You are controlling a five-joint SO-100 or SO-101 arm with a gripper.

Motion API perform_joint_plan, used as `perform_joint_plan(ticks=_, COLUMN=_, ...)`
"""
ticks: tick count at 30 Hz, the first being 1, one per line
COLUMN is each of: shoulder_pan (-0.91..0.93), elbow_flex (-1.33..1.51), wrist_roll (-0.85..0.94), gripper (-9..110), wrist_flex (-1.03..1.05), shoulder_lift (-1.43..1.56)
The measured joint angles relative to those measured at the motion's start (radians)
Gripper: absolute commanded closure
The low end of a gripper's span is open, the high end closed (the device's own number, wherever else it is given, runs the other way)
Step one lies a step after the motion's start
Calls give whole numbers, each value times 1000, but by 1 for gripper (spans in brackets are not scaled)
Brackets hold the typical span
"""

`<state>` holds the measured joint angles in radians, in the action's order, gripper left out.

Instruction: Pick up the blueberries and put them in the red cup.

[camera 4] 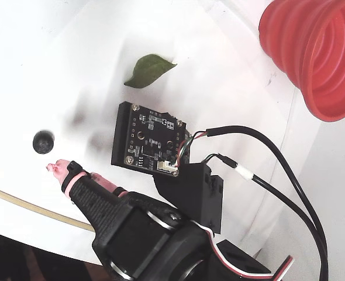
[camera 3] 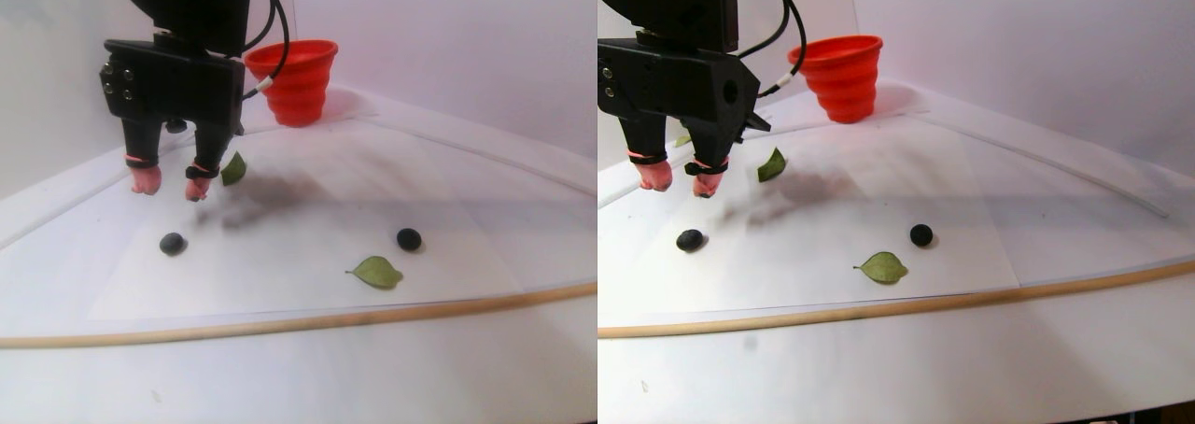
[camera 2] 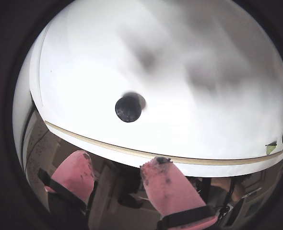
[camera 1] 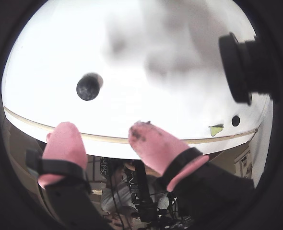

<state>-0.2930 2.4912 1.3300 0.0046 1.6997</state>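
Observation:
My gripper (camera 3: pixel 171 188) hangs open above the white table with nothing between its pink fingertips (camera 1: pixel 64 136). One blueberry (camera 3: pixel 172 244) lies on the table just below and in front of the tips; it is also seen as a dark blueberry (camera 1: pixel 88 86) in both wrist views, ahead of the open gripper (camera 2: pixel 118 165). A second blueberry (camera 3: pixel 408 239) rests further right beside a leaf. The red cup (camera 3: pixel 291 78) stands upright at the back, behind the arm. In the fixed view the blueberry (camera 4: pixel 42 141) lies near one pink fingertip (camera 4: pixel 57 168), and the red cup (camera 4: pixel 318 52) is at the top right.
Two green leaves lie on the table: one leaf (camera 3: pixel 377 272) near the front, another leaf (camera 3: pixel 233 169) just right of the gripper. A wooden strip (camera 3: pixel 280 323) runs along the table's curved front edge. Black cables (camera 4: pixel 266 140) trail from the wrist's camera board (camera 4: pixel 149 137).

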Motion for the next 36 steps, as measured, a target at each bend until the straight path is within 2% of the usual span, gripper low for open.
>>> perform_joint_plan(ticks=36, shoulder_pan=-14, elbow_flex=-71, wrist_roll=60, gripper=81, wrist_flex=-247, shoulder_lift=-285)
